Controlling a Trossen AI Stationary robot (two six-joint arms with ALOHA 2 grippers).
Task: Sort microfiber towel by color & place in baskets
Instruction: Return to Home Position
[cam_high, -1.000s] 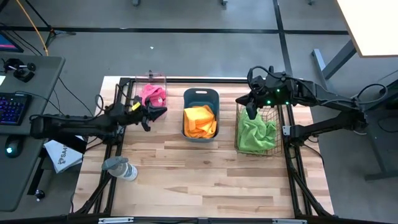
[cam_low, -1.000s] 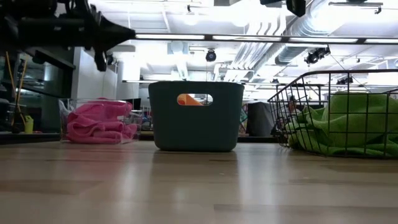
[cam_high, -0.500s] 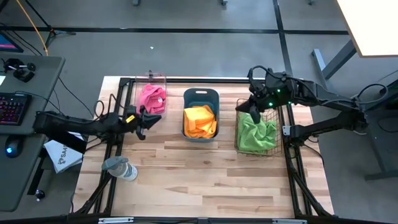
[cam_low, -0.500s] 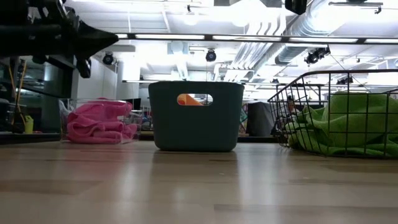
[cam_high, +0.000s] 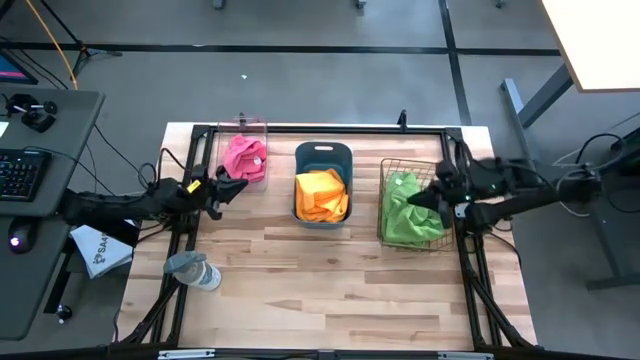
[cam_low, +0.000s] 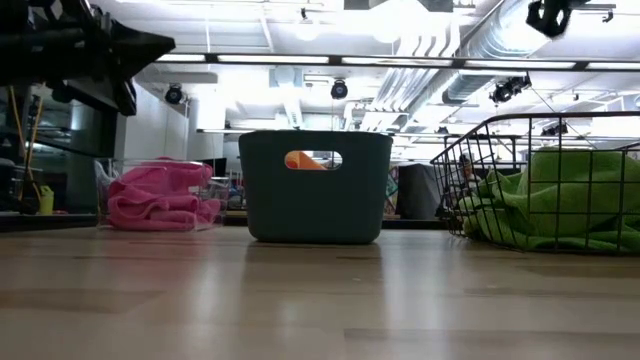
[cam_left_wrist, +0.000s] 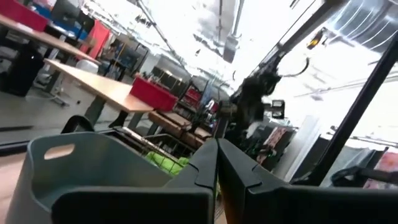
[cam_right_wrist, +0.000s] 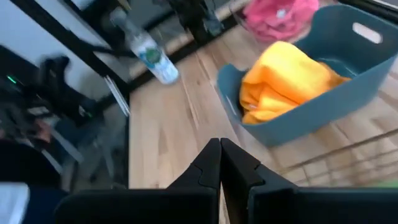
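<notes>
Pink towels (cam_high: 245, 158) lie in the clear box (cam_high: 243, 127) at the far left. Orange towels (cam_high: 321, 193) lie in the teal tub (cam_high: 322, 153) in the middle. Green towels (cam_high: 408, 212) fill the wire basket (cam_high: 388, 235) at the right. My left gripper (cam_high: 235, 185) is shut and empty, just near-left of the clear box and above the table; it shows at the low view's top left (cam_low: 165, 43). My right gripper (cam_high: 418, 200) is shut and empty over the right side of the wire basket, pointing toward the table's left; its wrist view shows the orange towels (cam_right_wrist: 283, 78).
A clear bottle with a grey cap (cam_high: 195, 270) lies at the table's left near side. Black frame rails (cam_high: 190, 230) run along the table's left and right edges. The bare wood in front of the three bins (cam_high: 320, 280) is free room.
My left gripper has drawn back from the clear box toward the table's left edge. My right gripper has gone from the wire basket's far left corner toward the table's right and near side, over the basket's right part. The towels have kept still.
</notes>
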